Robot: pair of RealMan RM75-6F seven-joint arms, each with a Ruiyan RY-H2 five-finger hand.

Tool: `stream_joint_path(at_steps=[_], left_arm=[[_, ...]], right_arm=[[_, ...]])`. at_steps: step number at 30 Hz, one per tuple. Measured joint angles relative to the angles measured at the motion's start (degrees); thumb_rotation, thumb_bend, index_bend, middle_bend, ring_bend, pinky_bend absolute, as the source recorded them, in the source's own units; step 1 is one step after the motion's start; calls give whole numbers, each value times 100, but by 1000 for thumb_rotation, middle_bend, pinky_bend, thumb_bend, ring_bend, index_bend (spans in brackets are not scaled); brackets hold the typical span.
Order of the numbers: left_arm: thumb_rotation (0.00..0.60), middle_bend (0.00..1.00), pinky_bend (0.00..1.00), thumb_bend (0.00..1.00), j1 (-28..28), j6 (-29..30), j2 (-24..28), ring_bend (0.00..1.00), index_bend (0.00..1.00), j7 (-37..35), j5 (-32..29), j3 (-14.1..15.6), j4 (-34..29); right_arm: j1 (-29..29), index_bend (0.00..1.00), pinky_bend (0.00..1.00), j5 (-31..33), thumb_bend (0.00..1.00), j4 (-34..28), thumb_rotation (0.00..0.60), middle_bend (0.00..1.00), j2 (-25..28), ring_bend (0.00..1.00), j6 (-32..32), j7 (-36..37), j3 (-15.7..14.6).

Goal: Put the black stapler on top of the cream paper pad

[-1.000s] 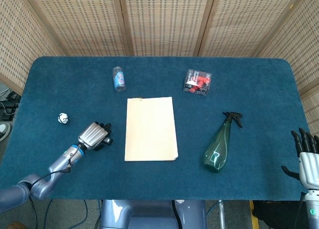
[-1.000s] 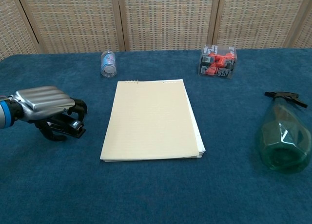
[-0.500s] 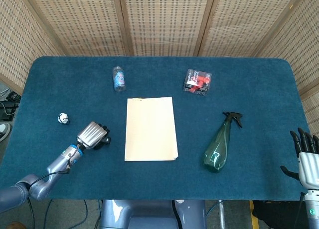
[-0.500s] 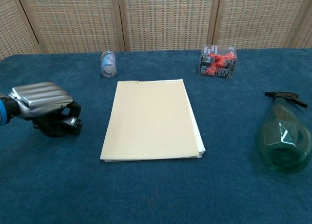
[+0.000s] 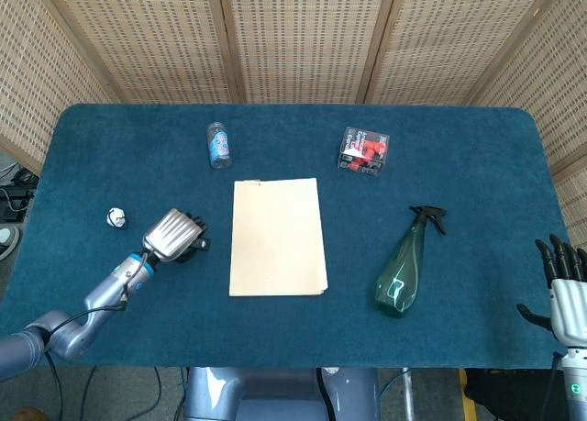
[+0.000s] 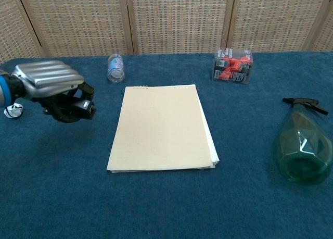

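The cream paper pad (image 5: 277, 237) (image 6: 161, 127) lies flat in the middle of the blue table. To its left, my left hand (image 5: 172, 235) (image 6: 52, 88) grips the black stapler (image 6: 79, 107) (image 5: 194, 245) from above. The silver back of the hand covers most of the stapler, and only its dark end pokes out toward the pad. In the chest view the stapler looks raised off the cloth. My right hand (image 5: 567, 293) hangs past the table's near right corner with its fingers apart and nothing in it. The chest view does not show it.
A green spray bottle (image 5: 404, 265) (image 6: 302, 150) lies right of the pad. A small clear bottle (image 5: 217, 145) (image 6: 115, 67) and a clear box of red and black parts (image 5: 363, 151) (image 6: 233, 65) sit behind it. A small white object (image 5: 116, 218) (image 6: 13, 111) lies left of my left hand.
My left hand has come up off the cloth with the stapler in its grip and shifted slightly away from the table's near edge. The right hand has stayed put.
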Motion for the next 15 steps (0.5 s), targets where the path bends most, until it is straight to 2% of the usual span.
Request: stream_joint_path(at_steps=[8,12,15], left_arm=[[600,471,652,602,-781,-702,-309,519,693,690,-1131,-593,-49],[600,471,652,602,-1380,-1030,-819,519,690,1129,-1753,-816,297],[600,471,651,601,-1682,-1190,-1179,519,688,1294,-2039,-869,613]], right_arm=[[35,0,0,214,0,101,600,0,-22,0,-126,-13,63],[38,0,0,424,0,211,600,0,-33,0,-204,-7,124],[40,0,0,582,0,305,600,0,-37,0,-281,27,173]])
